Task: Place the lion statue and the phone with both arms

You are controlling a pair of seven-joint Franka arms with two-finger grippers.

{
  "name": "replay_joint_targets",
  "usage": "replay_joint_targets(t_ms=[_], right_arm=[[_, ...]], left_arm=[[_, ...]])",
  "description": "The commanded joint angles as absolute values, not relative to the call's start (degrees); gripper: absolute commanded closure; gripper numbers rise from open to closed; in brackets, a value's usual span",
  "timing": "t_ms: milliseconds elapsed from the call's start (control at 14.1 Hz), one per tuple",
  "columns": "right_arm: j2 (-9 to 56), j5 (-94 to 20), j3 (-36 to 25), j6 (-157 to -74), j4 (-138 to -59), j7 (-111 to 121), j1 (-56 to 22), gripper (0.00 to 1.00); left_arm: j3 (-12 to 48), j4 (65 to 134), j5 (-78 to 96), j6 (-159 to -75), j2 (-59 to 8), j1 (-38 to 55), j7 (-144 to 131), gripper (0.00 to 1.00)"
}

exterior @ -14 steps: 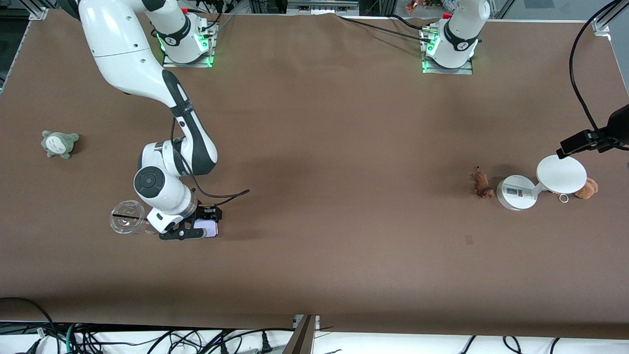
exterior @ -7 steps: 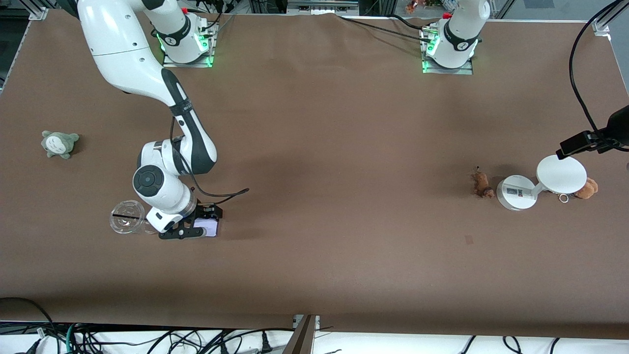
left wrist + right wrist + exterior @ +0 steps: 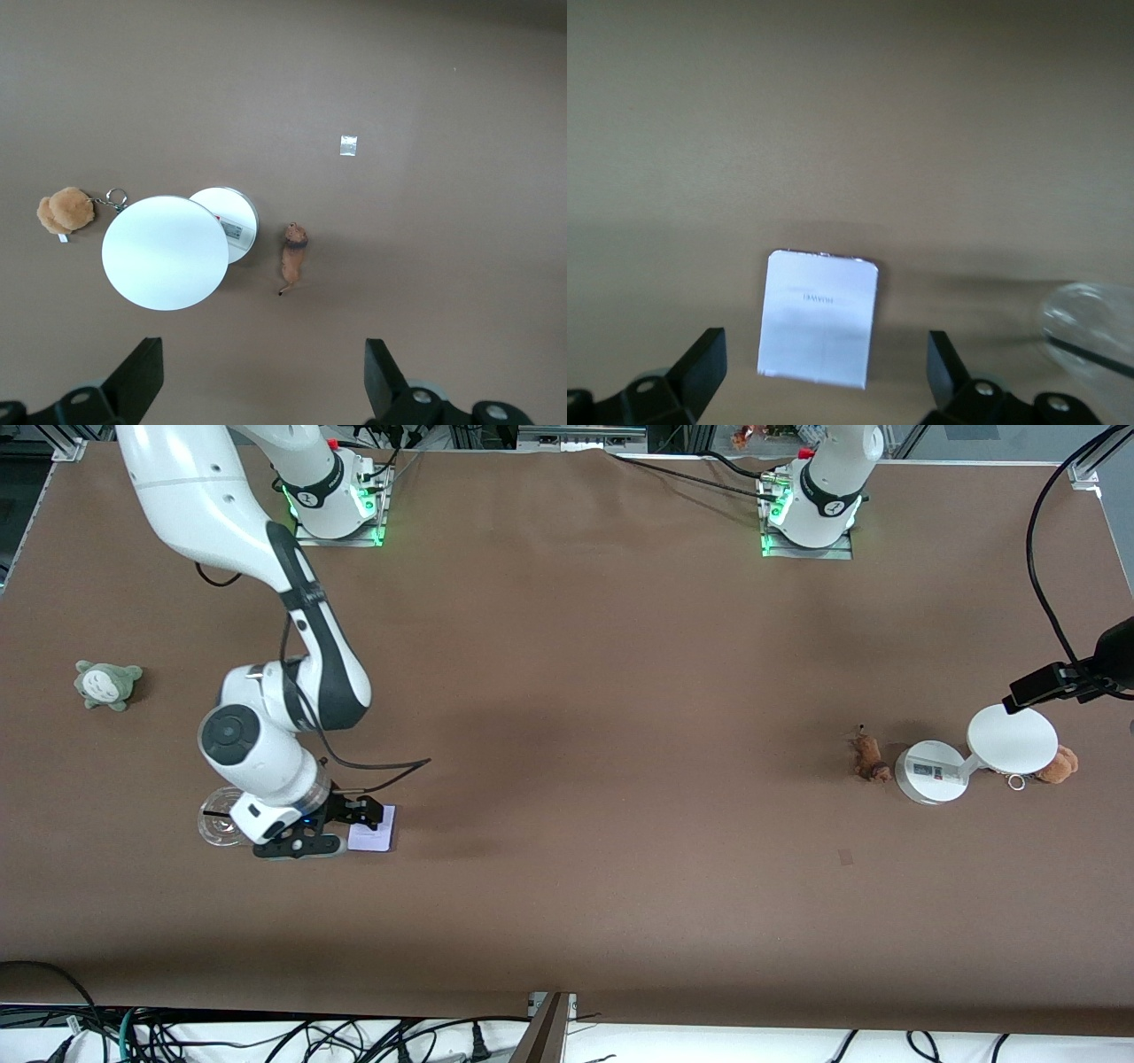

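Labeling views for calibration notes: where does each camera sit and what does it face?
Front: high across the table, facing both bases; right arm over the phone.
Left wrist: looks down past open left pincer at the lion statue.
Right wrist: looks down past open right pincer at the phone.
Shared: front and right wrist show the phone.

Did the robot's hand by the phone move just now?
Yes. The right hand slid off the phone toward the clear cup, open. The phone stayed flat on the table.
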State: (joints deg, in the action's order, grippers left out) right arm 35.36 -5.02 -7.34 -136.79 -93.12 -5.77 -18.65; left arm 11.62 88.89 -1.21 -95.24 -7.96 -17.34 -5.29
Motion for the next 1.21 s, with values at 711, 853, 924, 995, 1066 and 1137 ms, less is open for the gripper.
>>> replay_joint_targets(t_ms=[711,853,924,995,1066,1137], right_arm=[[11.4,-6.4,-11.0,-108.2,-94.7,-4.9,-17.8,0.0],[8.0,-6.3,-11.1,-101.9,-94.7,-5.1,-17.8,0.0],[6.7,-6.2,-11.3,-99.7,-94.7,-5.1,-17.8,0.0],[5.7,-6.2,-11.7,-98.0,-94.7,-5.1,-17.8,0.0],[5.3,-6.2,-12.5,-96.5,-94.7,-4.7,-17.8,0.0],[5.3,-5.9,-12.8,-95.1,-94.6,-4.1,-17.8,0.0]], left_arm=[[11.3,86.7,-1.9,-93.6,-8.9,-16.9,-4.5,0.0],[11.3,86.7,-1.9,-93.6,-8.9,-16.9,-4.5,0.0],[11.3,86.7,-1.9,-93.6,-8.9,-16.9,-4.5,0.0],[11.3,86.7,-1.9,-93.6,-8.9,-16.9,-4.5,0.0],[11.3,86.7,-1.9,-93.6,-9.0,-16.9,-4.5,0.0],[11.3,86.7,-1.9,-93.6,-9.0,-16.9,-4.5,0.0]])
